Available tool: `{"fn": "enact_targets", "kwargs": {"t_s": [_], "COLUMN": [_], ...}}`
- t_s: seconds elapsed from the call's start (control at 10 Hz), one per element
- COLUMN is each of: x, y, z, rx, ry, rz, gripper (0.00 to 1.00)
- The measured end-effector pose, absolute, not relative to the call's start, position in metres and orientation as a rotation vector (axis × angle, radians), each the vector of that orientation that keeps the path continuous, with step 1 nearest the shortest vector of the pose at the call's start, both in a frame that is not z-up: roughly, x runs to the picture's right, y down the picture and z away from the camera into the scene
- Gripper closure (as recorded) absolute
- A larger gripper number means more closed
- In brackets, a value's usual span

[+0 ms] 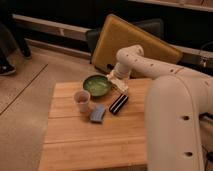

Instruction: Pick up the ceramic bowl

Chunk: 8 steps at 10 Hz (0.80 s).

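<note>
- Wooden tabletop (95, 145) is standing before a yellow padded chair (131, 42).
- Green ceramic bowl (97, 85) is sitting near the far edge, just beyond a pale cup (81, 101).
- End effector (118, 81) is hanging at the bowl's right rim; how wide it is set, I cannot tell.
- Black bar (119, 103) is lying beside a blue object (97, 114).

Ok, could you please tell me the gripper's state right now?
Gripper: state cannot be told; it is by the green ceramic bowl's right rim.

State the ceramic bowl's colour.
The ceramic bowl is glossy green, darker-rimmed, in the camera view; the claw is beside it.
</note>
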<state>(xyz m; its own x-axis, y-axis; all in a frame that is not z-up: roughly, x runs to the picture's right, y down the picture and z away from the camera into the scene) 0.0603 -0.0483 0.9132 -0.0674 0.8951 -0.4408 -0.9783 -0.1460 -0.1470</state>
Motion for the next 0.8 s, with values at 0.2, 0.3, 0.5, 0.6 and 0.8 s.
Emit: {"fn": "enact_targets", "kwargs": {"t_s": [0.2,0.3,0.5,0.6,0.8], "x": [0.031,0.022,0.021,0.022,0.023], "y": [-0.029,-0.018,-0.016,-0.016,-0.017], "z": [0.924,0.928,0.929,0.929,0.93], "rx": [-0.608,-0.647,-0.655,-0.654,-0.65], "ry": [0.228,0.246,0.25,0.25,0.25], "rz": [1.593,1.558,1.55,1.551,1.548], "gripper": [0.35,0.35,0.35,0.35,0.35]}}
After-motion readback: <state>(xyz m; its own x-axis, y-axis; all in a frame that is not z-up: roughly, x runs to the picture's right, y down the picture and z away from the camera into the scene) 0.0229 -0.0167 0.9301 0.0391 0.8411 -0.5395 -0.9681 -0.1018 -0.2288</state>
